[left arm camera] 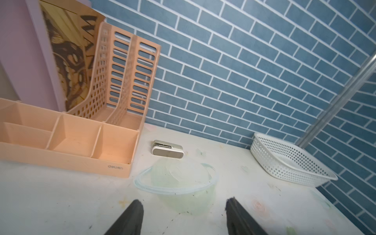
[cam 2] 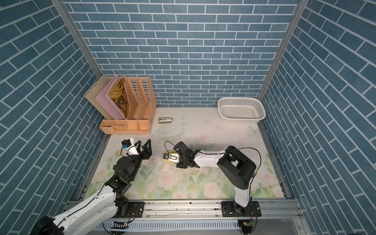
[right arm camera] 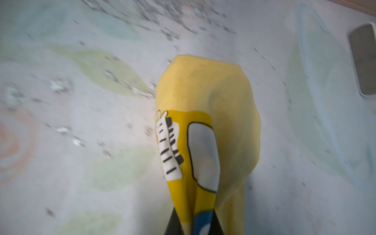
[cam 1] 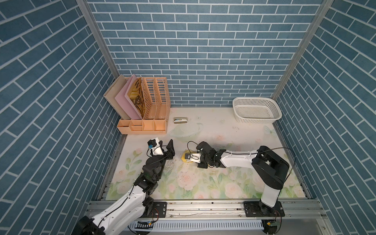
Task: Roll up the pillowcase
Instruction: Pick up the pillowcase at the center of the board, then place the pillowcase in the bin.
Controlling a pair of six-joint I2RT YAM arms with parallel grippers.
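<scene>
The pillowcase [right arm camera: 205, 97] was gathered into a compact yellow bundle near the middle of the surface [cam 1: 234, 130]. In both top views it was mostly hidden beneath the right wrist. The right fingers [right arm camera: 174, 224] were closed on one end of the bundle, with cloth pinched between them. The left fingers [left arm camera: 131, 218] stood apart with nothing between them, clear of the cloth. Whether the bundle rested on the surface or hung just above it could not be determined.

Probable faults from this state:

- Unrolling. Only one end was gripped and the far end was unsupported, so lifting or swinging would likely loosen the layers.
- Slippage. The cloth was thin and could pull out of the pinch under its own weight.
- Snagging. Dragging the bundle across the surface could catch the outer layer and open it.
- Collision. A careless re-approach by the left fingers could knock the bundle askew.
</scene>
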